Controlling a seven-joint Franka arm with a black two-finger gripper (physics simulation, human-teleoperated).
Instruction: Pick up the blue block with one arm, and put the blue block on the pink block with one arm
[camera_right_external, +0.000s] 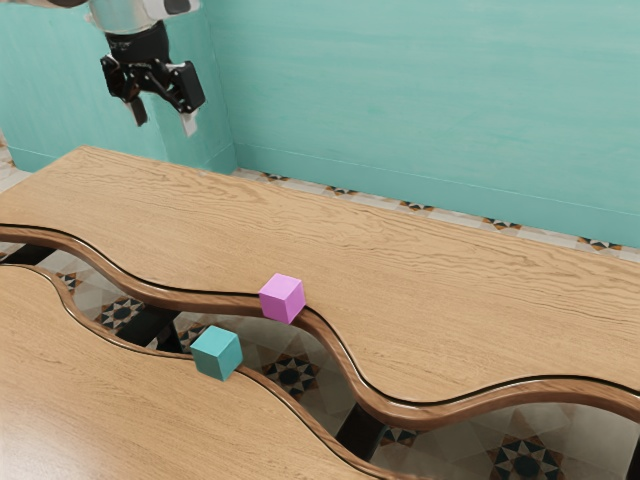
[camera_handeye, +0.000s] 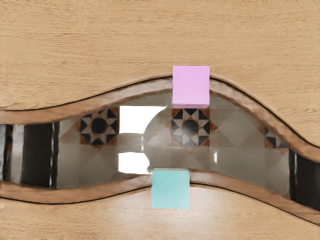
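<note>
The blue block (camera_right_external: 217, 352) is teal-blue and sits at the wavy inner edge of the near wooden tabletop panel. The pink block (camera_right_external: 282, 297) rests on the curved edge of the far wooden panel, across the glass gap from the blue one. My gripper (camera_right_external: 162, 115) hangs high at the exterior view's upper left, far from both blocks, its fingers open with nothing between them. In the wrist view the pink block (camera_handeye: 190, 86) and the blue block (camera_handeye: 171, 188) lie far below my hand, on opposite sides of the gap.
The table (camera_right_external: 420, 260) is two wooden panels split by a winding glass strip (camera_right_external: 290, 370) through which patterned floor tiles show. A teal wall (camera_right_external: 420, 90) stands behind it. Broad bare wood lies on both panels.
</note>
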